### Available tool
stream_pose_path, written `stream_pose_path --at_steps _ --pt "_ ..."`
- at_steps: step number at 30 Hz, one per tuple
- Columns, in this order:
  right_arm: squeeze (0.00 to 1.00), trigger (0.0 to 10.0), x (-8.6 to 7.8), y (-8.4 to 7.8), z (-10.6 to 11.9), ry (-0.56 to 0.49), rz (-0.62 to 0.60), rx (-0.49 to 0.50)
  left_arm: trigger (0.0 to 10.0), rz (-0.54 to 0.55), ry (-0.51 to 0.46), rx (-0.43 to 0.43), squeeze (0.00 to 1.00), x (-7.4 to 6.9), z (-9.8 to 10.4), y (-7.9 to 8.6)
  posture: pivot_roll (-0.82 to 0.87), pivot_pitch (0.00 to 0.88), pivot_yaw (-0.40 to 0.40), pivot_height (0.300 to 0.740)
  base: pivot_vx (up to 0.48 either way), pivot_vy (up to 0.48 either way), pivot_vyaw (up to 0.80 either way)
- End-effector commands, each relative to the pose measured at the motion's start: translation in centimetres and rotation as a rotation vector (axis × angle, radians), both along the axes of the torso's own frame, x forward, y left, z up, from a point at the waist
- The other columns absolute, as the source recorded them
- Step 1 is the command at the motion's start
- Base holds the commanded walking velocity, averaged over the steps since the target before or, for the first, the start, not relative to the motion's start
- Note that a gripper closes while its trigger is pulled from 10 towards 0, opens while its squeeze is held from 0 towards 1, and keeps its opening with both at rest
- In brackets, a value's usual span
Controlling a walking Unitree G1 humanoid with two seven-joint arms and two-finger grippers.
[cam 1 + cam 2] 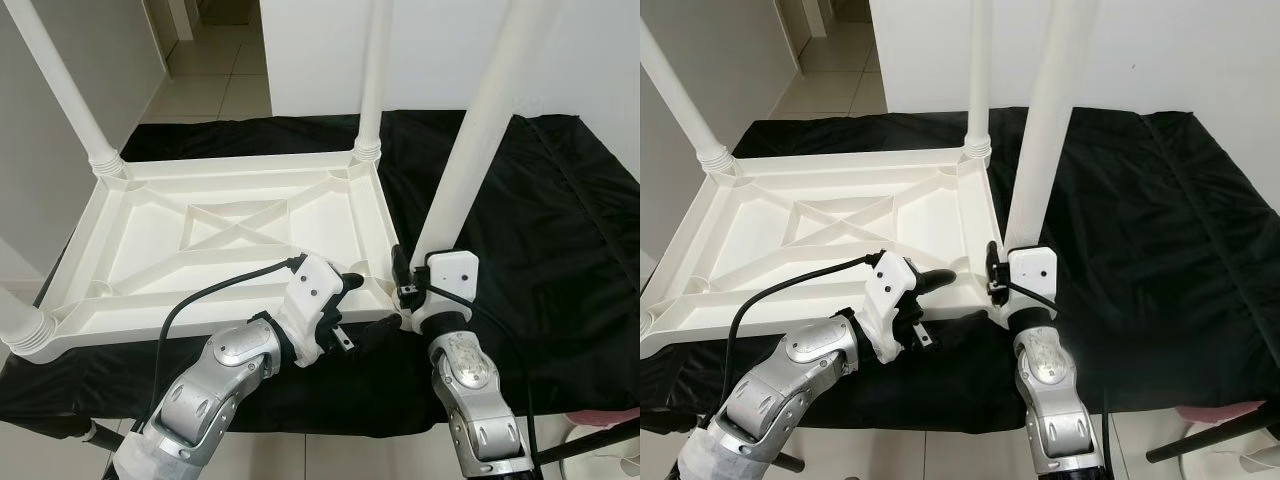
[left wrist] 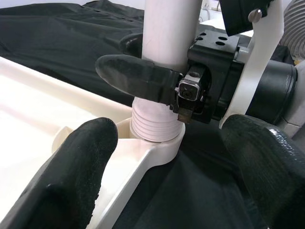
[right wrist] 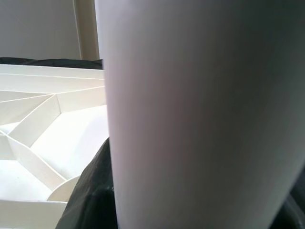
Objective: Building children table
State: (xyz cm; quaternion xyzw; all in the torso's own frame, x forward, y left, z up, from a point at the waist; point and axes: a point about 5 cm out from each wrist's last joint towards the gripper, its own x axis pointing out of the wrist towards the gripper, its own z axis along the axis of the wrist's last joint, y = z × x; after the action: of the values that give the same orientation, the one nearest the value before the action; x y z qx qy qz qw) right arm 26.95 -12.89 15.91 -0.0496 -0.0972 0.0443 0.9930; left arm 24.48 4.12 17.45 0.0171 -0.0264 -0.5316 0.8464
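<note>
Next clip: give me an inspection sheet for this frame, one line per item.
Surface: black cloth covering the work surface.
Job's things: white tabletop lying upside down; three legs stand in its corner sockets; fourth leg upright at the near right corner socket.
Clutter: nothing seen.
Grippers: right tool shut on the fourth leg just above its threaded end; left tool open, near the same corner.
Cables: black cable crossing the tabletop to the left wrist.
Surroundings: tiled floor, white walls.
</note>
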Motion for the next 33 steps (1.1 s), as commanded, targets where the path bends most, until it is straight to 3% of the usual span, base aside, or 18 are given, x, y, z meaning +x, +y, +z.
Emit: stream_pose_path --at_steps 1,6,9,12,23,24,29,31,32,33 --pt "0.0 10.0 -0.1 0.5 -2.7 0.146 -0.009 -0.013 10.0 0.01 0.003 0.01 0.0 0.0 -0.2 0.2 -0.08 0.091 0.064 0.74 0.0 0.0 0.0" --pt "0.0 10.0 0.0 0.5 -2.8 0.155 -0.061 0.013 10.0 0.013 0.002 0.01 0.0 0.0 -0.2 0.3 -0.08 0.086 0.065 0.74 0.0 0.0 0.0" --pt "0.0 10.0 0.1 0.0 -3.2 0.177 -0.213 0.067 10.0 0.02 -0.002 0.011 0.0 0.0 -0.1 0.3 -0.07 0.086 0.064 0.74 0.0 0.0 0.0" --pt "0.0 10.0 0.1 0.0 -3.4 0.184 -0.256 0.081 10.0 0.021 -0.002 0.012 0.0 0.0 -0.1 0.4 -0.07 0.09 0.066 0.74 0.0 0.0 0.0" --pt "0.0 10.0 0.3 -0.2 -3.3 0.17 -0.276 0.094 10.0 0.024 -0.005 0.015 0.0 0.1 -0.1 0.4 -0.07 0.074 0.066 0.74 0.0 0.0 0.0" --pt "1.0 10.0 0.3 -0.1 -2.8 0.14 -0.237 0.101 10.0 0.025 -0.006 0.014 0.0 0.2 -0.1 0.3 -0.07 0.075 0.062 0.74 0.0 0.0 0.0" --pt "1.0 10.0 0.5 -0.3 -1.4 0.045 -0.114 0.146 10.0 0.024 -0.004 0.01 0.0 0.2 -0.1 0.2 -0.07 0.068 0.058 0.74 0.0 0.0 0.0" --pt "0.95 10.0 0.6 -0.6 -1.1 0.019 -0.042 0.133 10.0 0.02 -0.002 0.008 0.0 0.1 -0.2 0.1 -0.08 0.062 0.057 0.74 0.0 0.0 0.0" --pt "0.3 10.0 0.7 -0.9 -0.8 0.005 0.03 0.135 10.0 0.016 -0.002 0.008 0.0 0.1 -0.2 0.0 -0.08 0.056 0.057 0.74 0.0 0.0 0.0" --pt "0.0 10.0 0.9 -1.3 -0.8 0.004 0.07 0.117 10.0 0.013 -0.002 0.007 0.0 0.0 -0.2 0.0 -0.08 0.056 0.057 0.74 0.0 0.0 0.0"
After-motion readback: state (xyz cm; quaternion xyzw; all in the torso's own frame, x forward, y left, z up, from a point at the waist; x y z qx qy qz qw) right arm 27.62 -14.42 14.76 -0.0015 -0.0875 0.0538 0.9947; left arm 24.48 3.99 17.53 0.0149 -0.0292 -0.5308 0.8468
